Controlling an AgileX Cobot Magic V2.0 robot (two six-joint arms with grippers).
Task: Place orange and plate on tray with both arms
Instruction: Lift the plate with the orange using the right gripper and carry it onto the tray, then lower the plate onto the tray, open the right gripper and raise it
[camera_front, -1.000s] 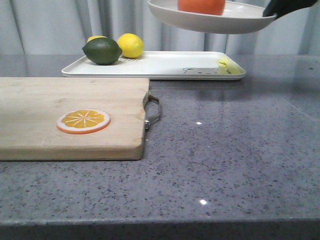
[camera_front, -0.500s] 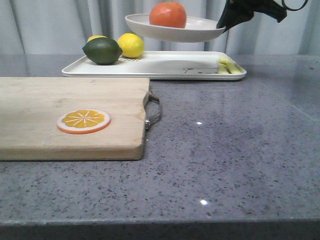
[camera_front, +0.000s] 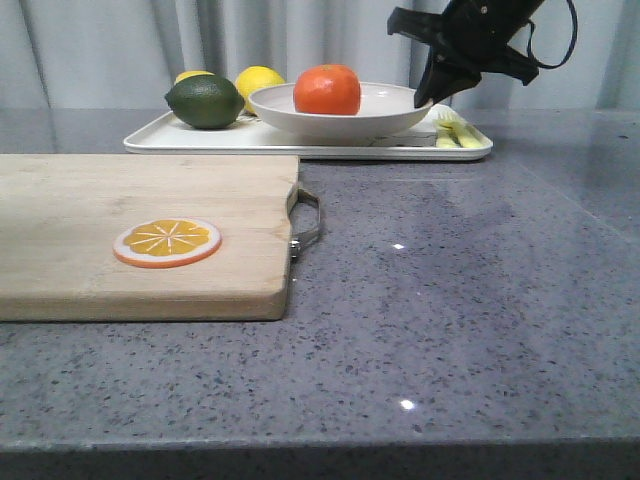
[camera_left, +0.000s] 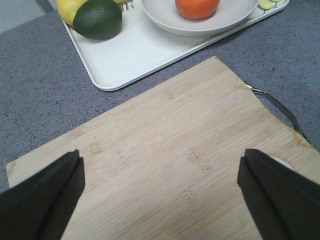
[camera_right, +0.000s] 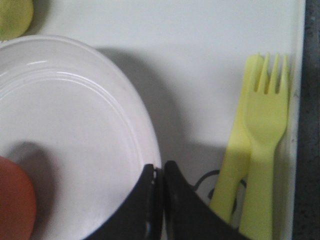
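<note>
Right hand (camera_front: 428, 95) clenched on the plate (camera_front: 340, 110) rim, pinching it between closed fingers (camera_right: 150, 200); an edge grip leaves the orange (camera_front: 327, 89) undisturbed in the bowl of the plate, away from the hand. Plate is still being lowered, just above the tray (camera_front: 200, 140), so release seems next. Yellow fork (camera_right: 262, 150) lies just beside the hand, clear of the plate. Left hand (camera_left: 160, 195) released, spread wide over the board (camera_left: 175, 165), idle.

My counter (camera_front: 480, 300) is speckled grey stone, glossy with small glints of light, and pale grey pleated curtains (camera_front: 90, 50) hang behind it.
</note>
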